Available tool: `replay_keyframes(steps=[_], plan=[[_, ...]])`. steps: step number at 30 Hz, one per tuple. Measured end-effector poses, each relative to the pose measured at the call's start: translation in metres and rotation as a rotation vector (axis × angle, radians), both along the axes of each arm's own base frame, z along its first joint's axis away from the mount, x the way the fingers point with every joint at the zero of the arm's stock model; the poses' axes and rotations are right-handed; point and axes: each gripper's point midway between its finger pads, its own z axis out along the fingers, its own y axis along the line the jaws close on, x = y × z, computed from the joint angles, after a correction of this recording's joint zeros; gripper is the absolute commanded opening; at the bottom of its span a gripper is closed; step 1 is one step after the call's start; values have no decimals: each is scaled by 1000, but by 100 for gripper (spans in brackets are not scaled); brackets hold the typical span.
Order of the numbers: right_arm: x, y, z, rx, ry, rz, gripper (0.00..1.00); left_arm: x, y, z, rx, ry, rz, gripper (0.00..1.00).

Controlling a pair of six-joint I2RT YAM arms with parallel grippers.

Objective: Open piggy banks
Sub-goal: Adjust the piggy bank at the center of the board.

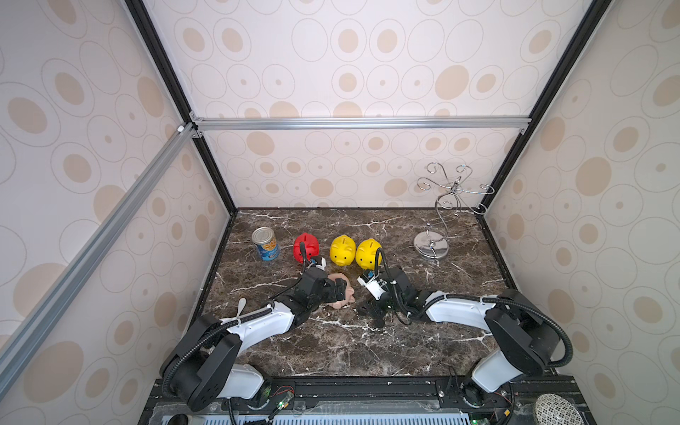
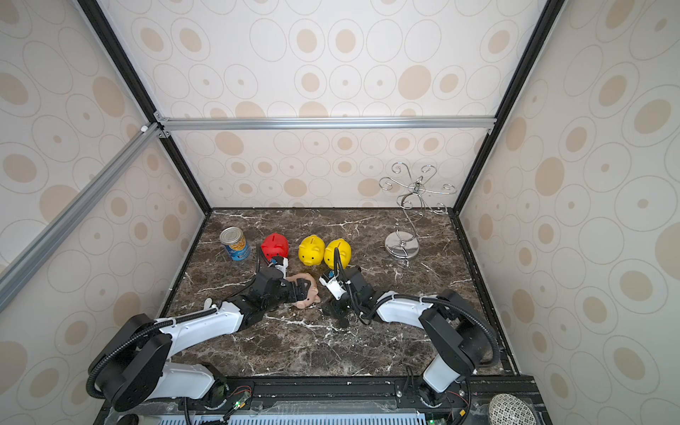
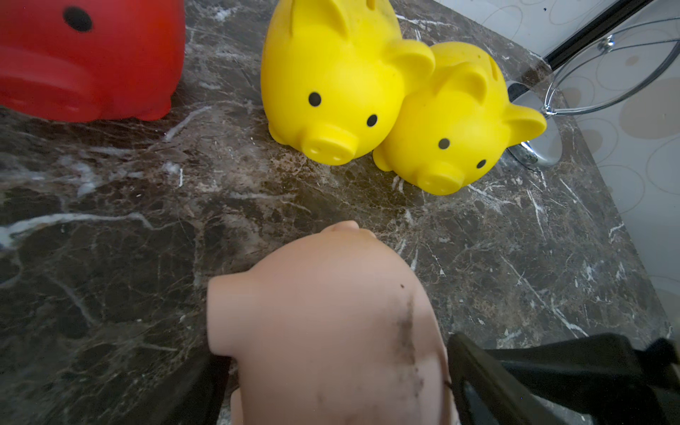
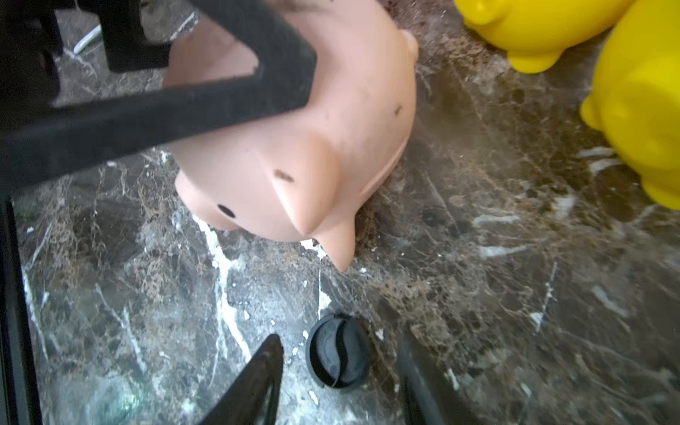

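A pale pink piggy bank (image 1: 351,294) (image 2: 312,294) (image 3: 323,312) (image 4: 294,147) lies on its side on the marble table. My left gripper (image 1: 340,290) (image 3: 336,353) is opening around its body, one finger on each side. Just right of it, my right gripper (image 1: 371,312) (image 4: 338,344) is open low over the table. A small black round plug (image 4: 338,357) lies loose between its fingers, touching neither. Behind stand a red piggy bank (image 1: 306,247) (image 3: 84,59) and two yellow piggy banks (image 1: 342,250) (image 1: 368,253) side by side, touching.
A blue-labelled tin can (image 1: 265,243) stands left of the red pig. A chrome wire stand (image 1: 431,245) is at the back right. Patterned walls close in the table (image 1: 331,353) on three sides.
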Motion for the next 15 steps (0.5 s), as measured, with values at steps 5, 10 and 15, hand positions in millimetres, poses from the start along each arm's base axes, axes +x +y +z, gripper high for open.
replay_keyframes(steps=[5, 10, 15], plan=[[11, 21, -2, 21, -15, 99, 49, -2, 0, 1, 5, 12, -6, 95], [12, 28, -12, 10, -15, 154, 47, 1, -2, 13, 4, 4, -11, 97], [13, 30, -24, -8, -5, 182, 44, 7, 13, 39, 13, -41, 35, 98]])
